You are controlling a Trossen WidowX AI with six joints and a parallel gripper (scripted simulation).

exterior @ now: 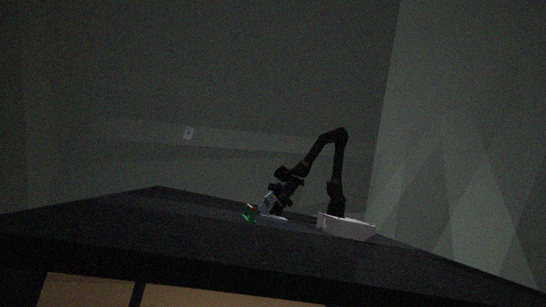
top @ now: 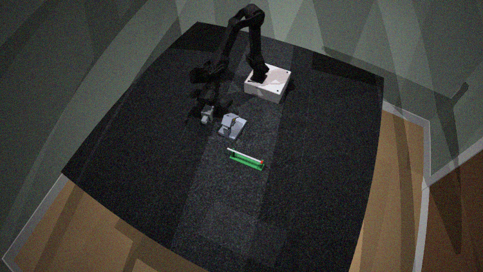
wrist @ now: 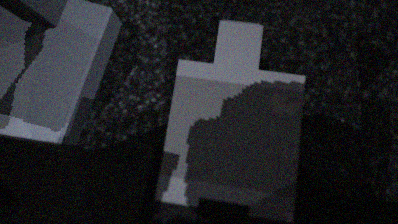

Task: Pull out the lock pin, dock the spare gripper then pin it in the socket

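The spare gripper (top: 207,115) (wrist: 237,107) is a pale grey block with a narrower spigot at its front. It stands on the dark table beside the mount. My gripper (top: 208,105) (wrist: 222,135) (exterior: 277,209) reaches down over it, with its dark fingers close against both sides, shut on the block. The fingertips are hard to see in the shadow. The grey mount (top: 229,120) (exterior: 269,201) (wrist: 55,85) has a tilted socket block on a flat base. The white lock pin (top: 245,155), with a red end, lies outside the socket along the top of the green rack (top: 248,164) (exterior: 250,217).
The arm's white base box (top: 281,78) (exterior: 349,228) is at the back of the dark table (top: 317,162). The mount stands close beside the held block, with a narrow gap between them in the wrist view. The green rack stands in front of the mount.
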